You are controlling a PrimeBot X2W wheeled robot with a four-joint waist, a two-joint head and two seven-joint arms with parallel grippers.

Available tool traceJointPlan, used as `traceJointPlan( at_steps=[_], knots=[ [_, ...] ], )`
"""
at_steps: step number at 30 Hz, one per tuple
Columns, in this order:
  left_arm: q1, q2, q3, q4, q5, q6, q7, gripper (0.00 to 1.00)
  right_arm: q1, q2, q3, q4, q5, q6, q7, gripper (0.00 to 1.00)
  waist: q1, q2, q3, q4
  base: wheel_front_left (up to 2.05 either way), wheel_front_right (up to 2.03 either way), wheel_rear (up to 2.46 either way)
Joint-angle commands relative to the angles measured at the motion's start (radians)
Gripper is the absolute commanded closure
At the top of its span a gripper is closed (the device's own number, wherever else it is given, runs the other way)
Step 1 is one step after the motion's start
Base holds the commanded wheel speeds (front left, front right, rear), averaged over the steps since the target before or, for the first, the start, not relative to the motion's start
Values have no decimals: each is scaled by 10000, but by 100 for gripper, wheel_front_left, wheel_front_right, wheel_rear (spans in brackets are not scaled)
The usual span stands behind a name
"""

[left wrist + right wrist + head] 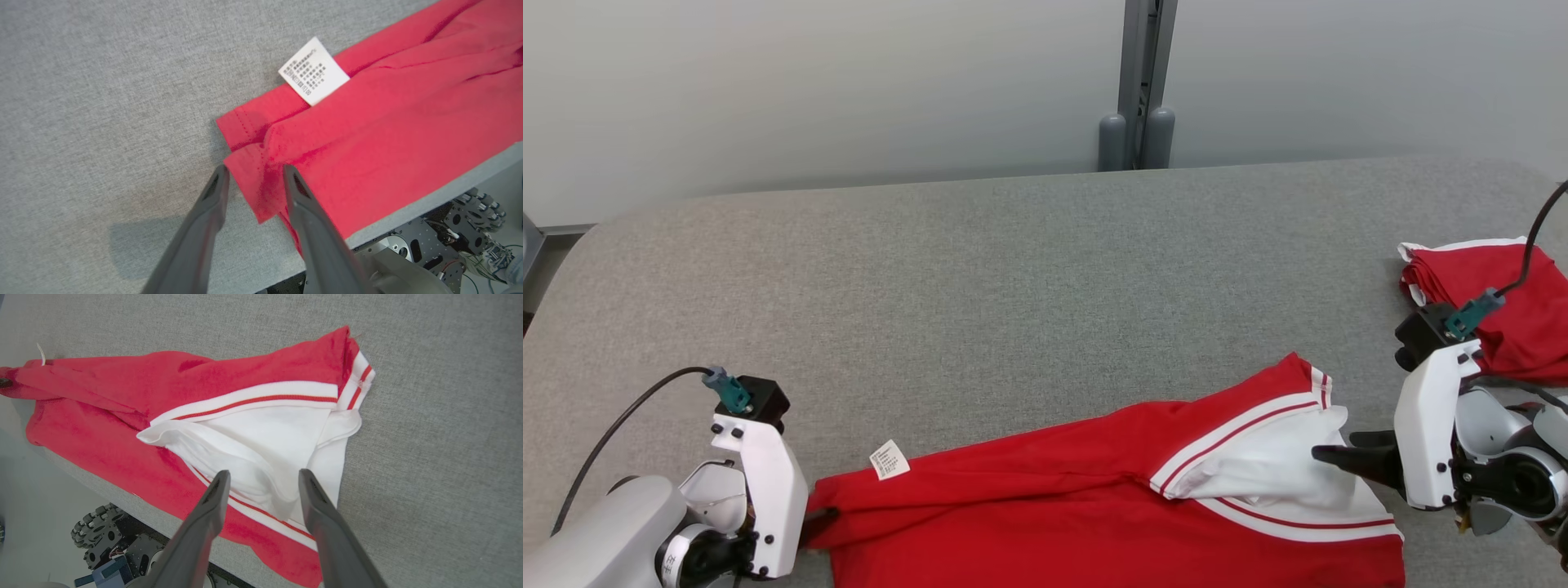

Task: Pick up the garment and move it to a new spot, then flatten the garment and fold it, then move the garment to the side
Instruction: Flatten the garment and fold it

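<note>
We see our left claw (pixel 255 169) and right claw (pixel 264 473) both open and empty, so the garment (pixel 1054 482) needs flattening on the tabletop (pixel 1013 269).

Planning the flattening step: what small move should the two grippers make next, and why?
Probably draw the left gripper and right gripper back off the garment: both jaws stand open astride its ends, and it lies bunched at the table edge, needing fresh grips.

Bright, even overhead light casts soft shadows; pictures are sharp.
</note>
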Motion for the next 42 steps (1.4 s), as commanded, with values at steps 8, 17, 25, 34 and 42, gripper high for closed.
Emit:
traceJointPlan(
  at_steps=[8, 17, 25, 34, 42],
  knots=[
    [133, 441, 291, -234, 13, 289, -354, 0, 747, -211, -613, -178, 112, 6, -145, 0, 0, -1, -235, 80, 0, 0, 0],
    [387, 1173, 1158, -1451, 410, 1056, -2229, 0, 1620, -386, -2053, -651, 130, 6, -1995, 0, 0, -1, -337, 208, 0, 0, 0],
    [1314, 1036, 1814, -2549, 797, 2059, -4546, 0, 2406, 254, -3454, -57, -529, 6, -4716, 0, 0, -1, -402, 233, 0, 0, 0],
    [2864, 7, 2885, -3538, 1353, 3480, -8403, 0, 3132, 2118, -5449, 1714, -2206, 6, -8654, 0, 0, -1, -458, 351, 0, 0, 0],
    [3811, -1095, 4068, -3491, 2659, 3676, -9129, 0, 4019, 3448, -7447, 1213, -4545, 6, -8897, 0, 0, -1, -402, 438, 0, 0, 0]
  ],
)
